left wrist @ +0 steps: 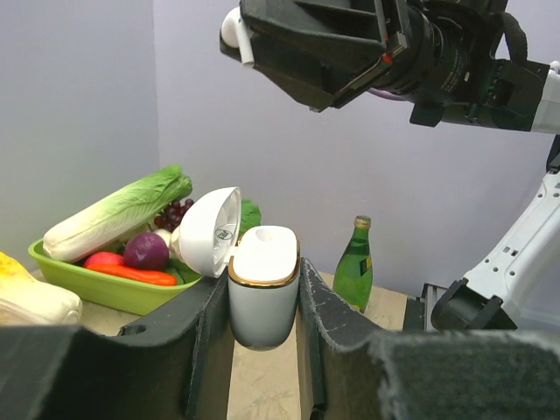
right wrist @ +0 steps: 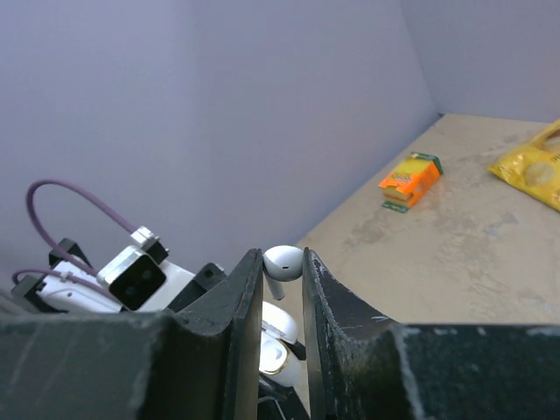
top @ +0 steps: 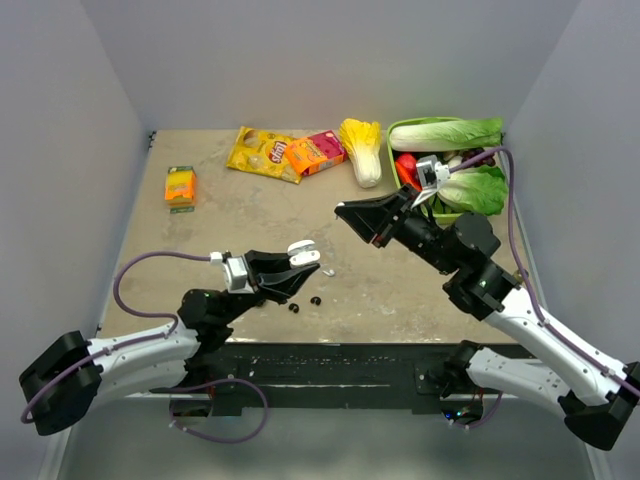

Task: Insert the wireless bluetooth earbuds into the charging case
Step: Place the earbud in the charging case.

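Observation:
My left gripper (top: 292, 266) is shut on a white charging case (left wrist: 262, 289) with a gold rim, held upright, its lid (left wrist: 208, 232) open. My right gripper (right wrist: 282, 259) is shut on one white earbud (right wrist: 283, 261), stem down, held in the air above and a little right of the case (right wrist: 278, 348). In the left wrist view that earbud (left wrist: 234, 31) shows at the tip of the right gripper (left wrist: 262, 48), high above the case. A second white earbud (top: 327, 270) and two black earbuds (top: 294, 307) (top: 316, 300) lie on the table near the left gripper.
A green basket (top: 398, 128) of vegetables stands at the back right. A yellow cabbage (top: 362, 150), an orange box (top: 315, 152) and a yellow snack bag (top: 262, 152) lie at the back. A small orange carton (top: 180, 186) lies left. A green bottle (left wrist: 354, 262) stands beyond the case.

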